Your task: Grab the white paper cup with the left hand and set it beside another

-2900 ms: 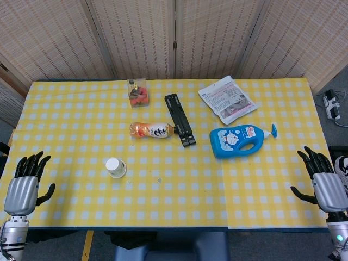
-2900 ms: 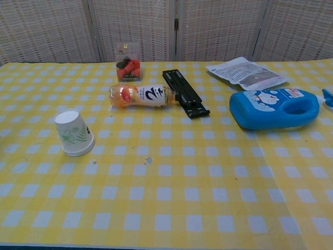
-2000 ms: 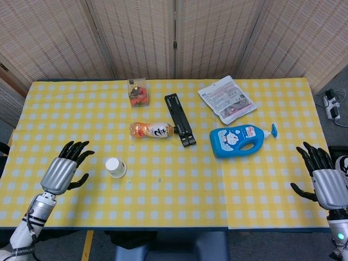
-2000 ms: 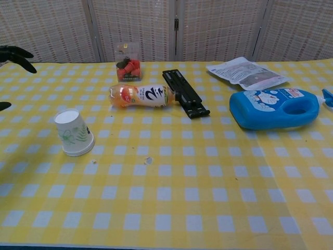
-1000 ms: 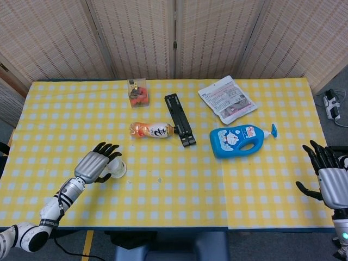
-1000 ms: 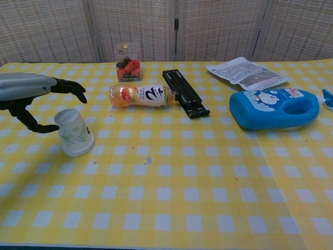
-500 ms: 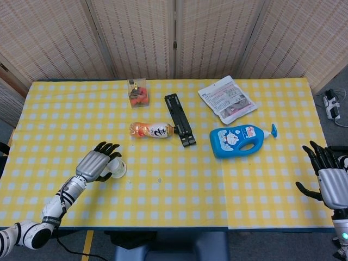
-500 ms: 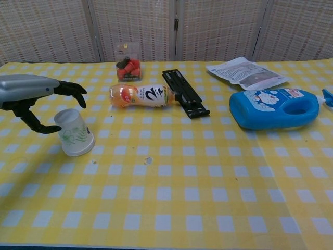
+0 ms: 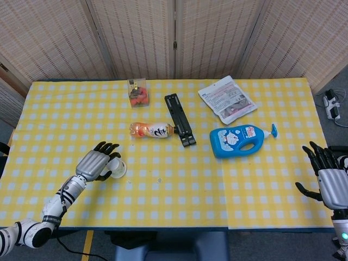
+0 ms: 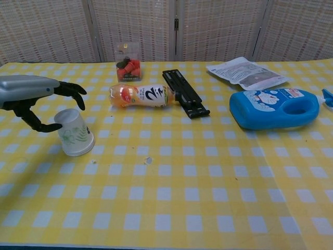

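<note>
Standing upside down on the checked yellow tabletop (image 9: 179, 190), the white paper cup (image 10: 75, 133) is a tapered cone with a green leaf print — its flat round bottom faces up. The left hand (image 10: 32, 94), silver shell with black fingers (image 10: 74, 89), sits at the cup's 9 o'clock; the fingers are spread around the cup top and the thumb tip seems to touch its side, not closed on it. At the cup's 1 o'clock lies a clear plastic bottle (image 10: 140, 96) on its side. The right hand (image 9: 329, 182) is at the tabletop's 4 o'clock edge — fingers spread, holding nothing.
</note>
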